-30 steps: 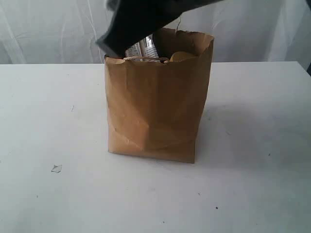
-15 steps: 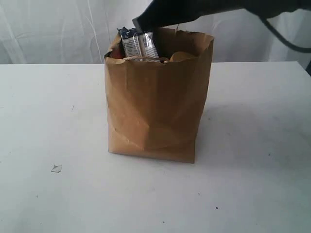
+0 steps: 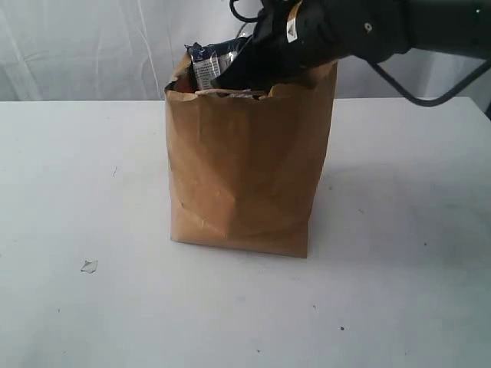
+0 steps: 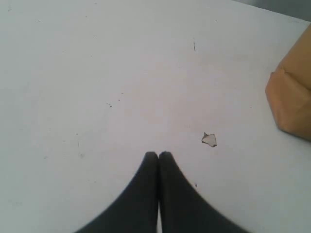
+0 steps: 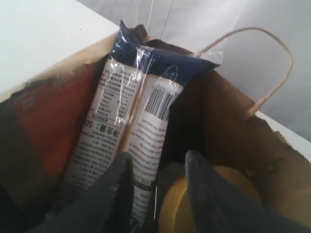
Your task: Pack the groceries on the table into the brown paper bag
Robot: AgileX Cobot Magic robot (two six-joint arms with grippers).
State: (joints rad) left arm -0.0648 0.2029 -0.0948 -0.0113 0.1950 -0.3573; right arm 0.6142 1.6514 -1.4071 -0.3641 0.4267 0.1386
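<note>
The brown paper bag (image 3: 245, 176) stands upright mid-table. A long blue-white packet (image 3: 203, 65) (image 5: 126, 121) leans upright inside it, its top sticking out above the rim. My right gripper (image 5: 158, 158) hangs at the bag's mouth, open; one of its fingers (image 5: 119, 179) lies against the packet without pinching it. Beside the packet sit a pouch with an orange-red label (image 5: 53, 116) and a round tan-yellow lid (image 5: 228, 182). My left gripper (image 4: 158, 154) is shut and holds nothing, low over the bare white table (image 4: 97, 73).
The bag's twisted paper handle (image 5: 272, 63) arches just beyond my right gripper. A small chipped fleck (image 3: 89, 266) (image 4: 209, 140) marks the tabletop left of the bag. The bag's lower corner (image 4: 291, 102) shows in the left wrist view. White curtains hang behind.
My right arm has come down to the bag's mouth and its jaws have opened on the way down to the packet, which stays leaning inside the bag. The left gripper has not moved.
</note>
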